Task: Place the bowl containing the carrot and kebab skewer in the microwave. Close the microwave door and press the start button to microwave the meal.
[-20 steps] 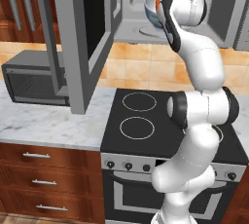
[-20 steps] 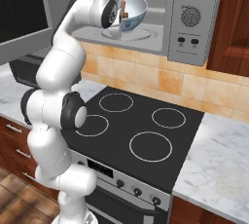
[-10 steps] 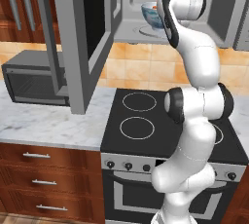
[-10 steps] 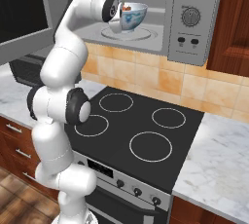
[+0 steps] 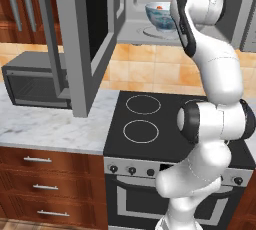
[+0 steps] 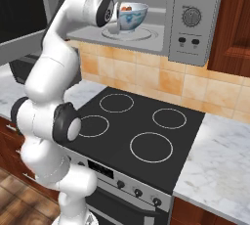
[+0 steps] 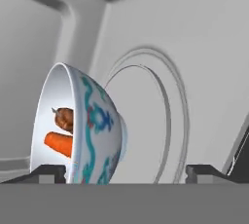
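Inside the open microwave (image 6: 193, 18), the blue-patterned bowl (image 6: 132, 15) stands on the glass turntable (image 6: 146, 34), let go, beside the open hand of the white arm that reaches up from the base in front of the stove (image 6: 141, 136). From the hand camera the bowl (image 7: 92, 130) appears rolled on its side by the camera's own tilt, with the carrot (image 7: 59, 143) and the dark chunks of the kebab skewer (image 7: 63, 117) lying inside it; the claw (image 7: 124, 172) has one finger tip (image 7: 48, 172) at the bowl's rim and the other (image 7: 206, 171) standing well off to the side, so it looks spread wide, and it is not pinching the rim. The bowl's foot is already touching the turntable. The step in hand appears to be drawing the open hand away from the meal set down in the cavity. The next move would call for drawing the hand out without nudging the bowl, before the microwave door (image 5: 82, 39), swung wide open to the left above the marble surface (image 5: 50, 124), is pushed closed and the start button on the control panel (image 6: 191, 16) is pressed.
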Controlling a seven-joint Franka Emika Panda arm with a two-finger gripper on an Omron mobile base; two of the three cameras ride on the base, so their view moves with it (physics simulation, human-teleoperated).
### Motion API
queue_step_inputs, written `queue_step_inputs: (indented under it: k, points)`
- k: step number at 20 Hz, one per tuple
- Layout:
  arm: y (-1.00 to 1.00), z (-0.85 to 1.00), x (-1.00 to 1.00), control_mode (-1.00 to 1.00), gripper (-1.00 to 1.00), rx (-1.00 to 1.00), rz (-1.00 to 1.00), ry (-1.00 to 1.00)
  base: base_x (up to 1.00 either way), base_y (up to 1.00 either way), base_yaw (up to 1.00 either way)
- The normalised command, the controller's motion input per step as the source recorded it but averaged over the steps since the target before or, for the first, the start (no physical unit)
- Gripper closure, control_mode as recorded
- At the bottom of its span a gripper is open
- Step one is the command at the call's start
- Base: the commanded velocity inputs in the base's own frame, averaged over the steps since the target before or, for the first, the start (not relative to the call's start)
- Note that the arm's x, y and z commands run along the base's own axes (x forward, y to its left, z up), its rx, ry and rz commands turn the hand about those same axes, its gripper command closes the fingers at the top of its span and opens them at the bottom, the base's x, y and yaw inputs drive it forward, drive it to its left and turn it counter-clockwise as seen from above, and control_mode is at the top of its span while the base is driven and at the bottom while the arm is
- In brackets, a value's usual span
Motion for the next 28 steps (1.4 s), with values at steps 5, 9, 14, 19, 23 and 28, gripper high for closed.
queue_step_inputs:
  k: [5, 9, 14, 19, 23, 28]
  points:
    - [0.06, -0.01, -1.0, -1.0, -1.0, -0.1, 0.02, -0.02, 0.0, 0.0, 0.0]
    - [0.01, 0.03, -1.0, -1.0, -1.0, -0.24, 0.17, 0.0, 0.0, 0.0, 0.0]
    - [0.11, 0.15, -1.0, -1.0, -1.0, -0.45, 0.33, 0.07, 0.0, 0.0, 0.0]
    - [0.38, 0.32, -1.0, -1.0, -1.0, -0.58, 0.39, 0.16, 0.0, 0.0, 0.0]
    - [0.51, 0.33, -1.0, -1.0, -1.0, -0.64, 0.4, 0.19, 0.0, 0.0, 0.0]
    - [0.46, 0.1, -1.0, -1.0, -1.0, -0.56, 0.39, 0.05, 0.0, 0.0, 0.0]
